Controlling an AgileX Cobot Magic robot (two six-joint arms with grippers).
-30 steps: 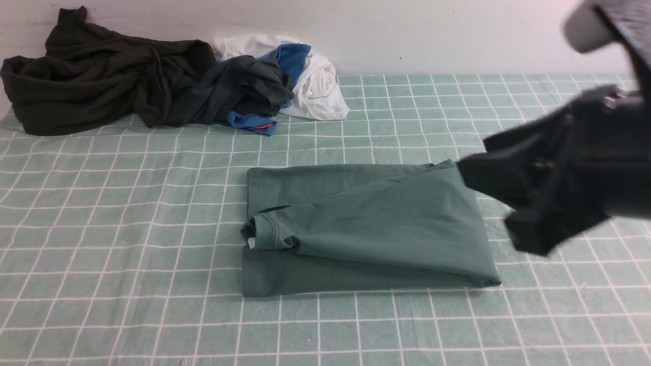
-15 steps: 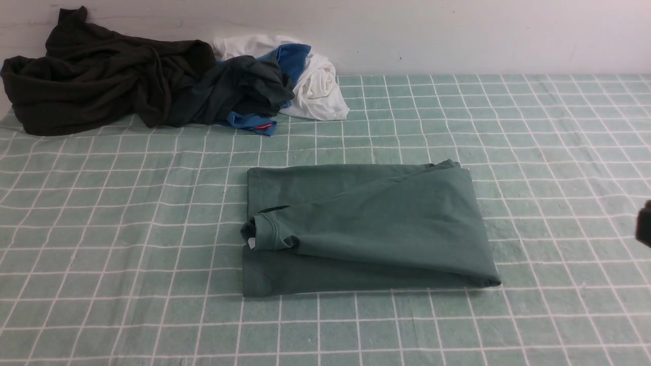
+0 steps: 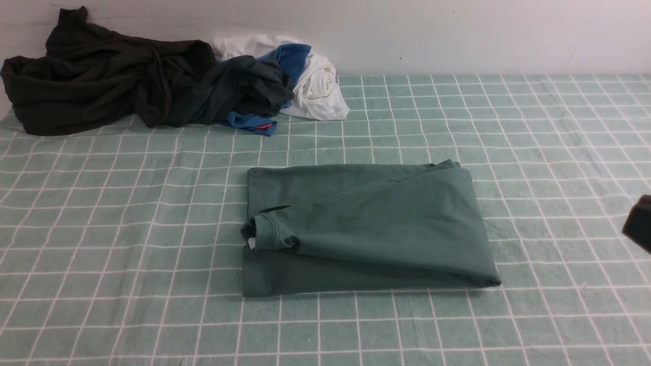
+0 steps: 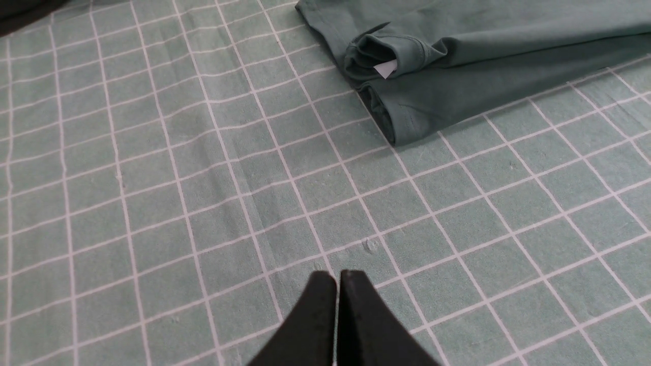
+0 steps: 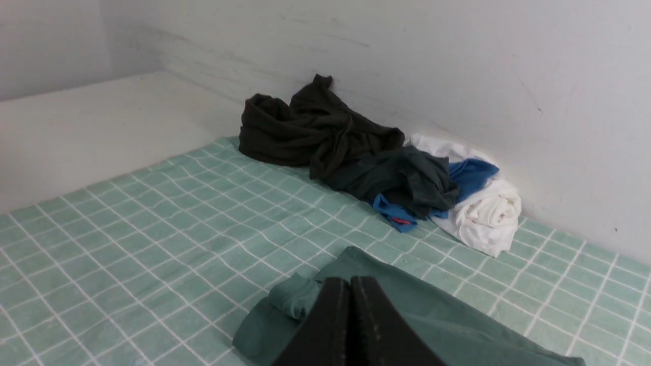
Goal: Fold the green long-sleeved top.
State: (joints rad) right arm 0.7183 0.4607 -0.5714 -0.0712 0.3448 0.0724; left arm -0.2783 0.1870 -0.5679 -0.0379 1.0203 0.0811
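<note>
The green long-sleeved top (image 3: 366,223) lies folded into a rough rectangle in the middle of the checked cloth, with a rolled cuff and a white tag at its left edge. No gripper touches it. My left gripper (image 4: 338,275) is shut and empty, hovering over bare cloth a little way from the top's (image 4: 457,61) near left corner. My right gripper (image 5: 350,280) is also shut and empty, held up to the right of the top (image 5: 457,320) and looking across it. In the front view only a dark sliver of the right gripper (image 3: 641,230) shows, at the right edge.
A very dark olive-black garment (image 3: 96,81) is heaped at the back left against the wall. Beside it lie a dark grey-green garment (image 3: 239,91) and blue and white cloth (image 3: 318,84). The green checked cloth (image 3: 127,229) covers the whole table.
My right arm, which stood by the top's right edge with its jaws apart, has pulled away to the right and shut. Only its tip now shows. The top has not moved.
</note>
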